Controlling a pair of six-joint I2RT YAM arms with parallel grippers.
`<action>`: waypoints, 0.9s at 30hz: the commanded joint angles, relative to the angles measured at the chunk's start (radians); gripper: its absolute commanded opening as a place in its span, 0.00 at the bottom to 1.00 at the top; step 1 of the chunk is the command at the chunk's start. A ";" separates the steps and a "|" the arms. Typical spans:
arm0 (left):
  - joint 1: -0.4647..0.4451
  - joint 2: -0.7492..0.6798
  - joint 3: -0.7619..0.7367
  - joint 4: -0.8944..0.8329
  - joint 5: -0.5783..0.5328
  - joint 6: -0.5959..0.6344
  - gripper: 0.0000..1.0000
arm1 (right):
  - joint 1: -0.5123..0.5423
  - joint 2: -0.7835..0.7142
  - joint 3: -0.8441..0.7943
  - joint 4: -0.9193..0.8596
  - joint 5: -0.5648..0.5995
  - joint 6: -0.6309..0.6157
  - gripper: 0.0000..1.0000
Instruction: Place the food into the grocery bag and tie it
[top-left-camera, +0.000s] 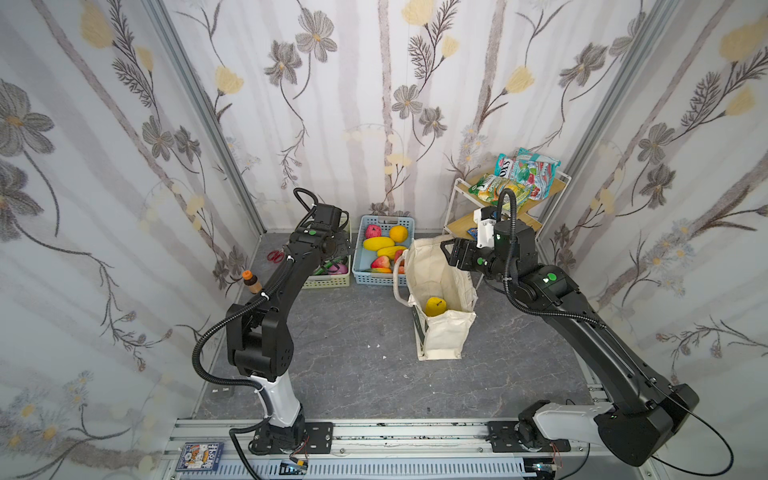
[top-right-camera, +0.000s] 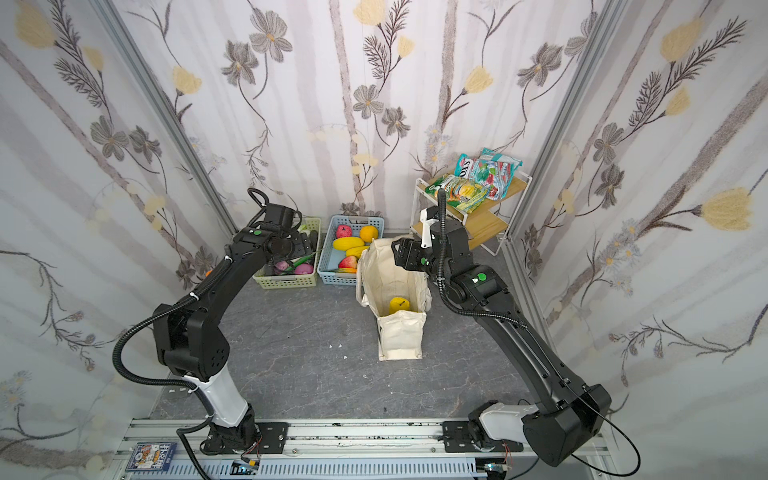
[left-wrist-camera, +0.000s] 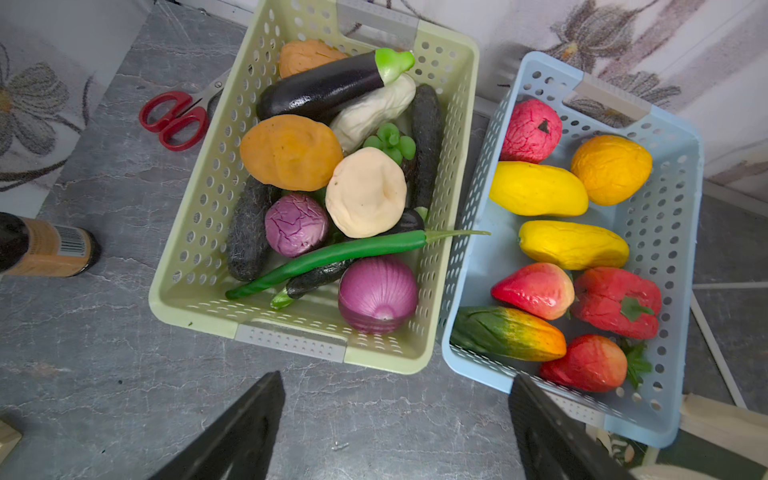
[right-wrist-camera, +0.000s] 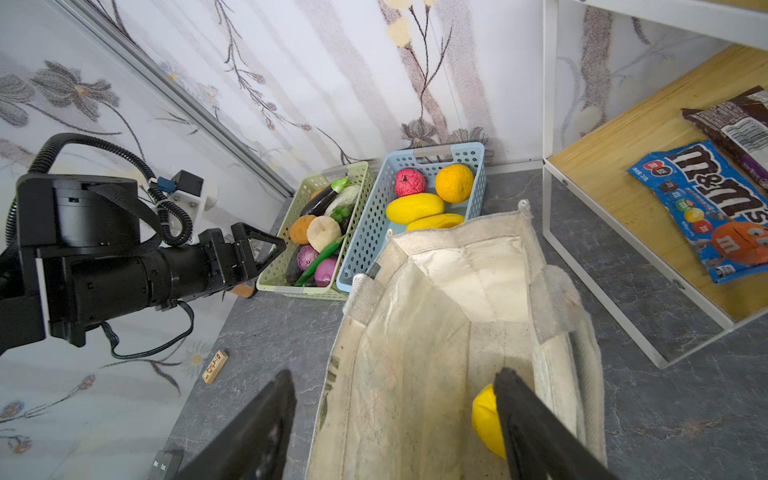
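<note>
The cream grocery bag (top-left-camera: 441, 332) (top-right-camera: 401, 336) stands open on the grey floor, and one yellow fruit (top-left-camera: 435, 306) (right-wrist-camera: 484, 419) lies at its bottom. My right gripper (top-left-camera: 449, 254) (right-wrist-camera: 395, 415) hovers above the bag's mouth near its far rim, open and empty. More food fills two baskets: vegetables in the green basket (left-wrist-camera: 199, 216), fruit in the blue basket (left-wrist-camera: 669, 232). My left gripper (top-left-camera: 344, 249) (left-wrist-camera: 395, 415) hangs open above the floor just in front of these baskets, holding nothing. A blue candy packet (right-wrist-camera: 706, 208) lies on the lower shelf.
A white wire rack with wooden shelves (top-left-camera: 457, 195) stands at the back right, with snack bags (top-left-camera: 519, 174) on top. Red scissors (left-wrist-camera: 174, 118) and a small bottle (top-left-camera: 251, 282) lie left of the green basket. A small wooden block (right-wrist-camera: 215, 365) lies on the floor.
</note>
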 joint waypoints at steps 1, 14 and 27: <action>0.029 0.021 -0.019 0.068 0.016 -0.010 0.87 | 0.007 0.024 0.026 0.025 -0.001 -0.010 0.79; 0.092 0.159 -0.049 0.256 0.046 -0.097 0.87 | 0.021 0.114 0.090 0.062 -0.041 0.004 0.80; 0.100 0.353 0.131 0.254 -0.015 -0.057 0.86 | 0.037 0.244 0.182 -0.032 0.081 -0.003 0.78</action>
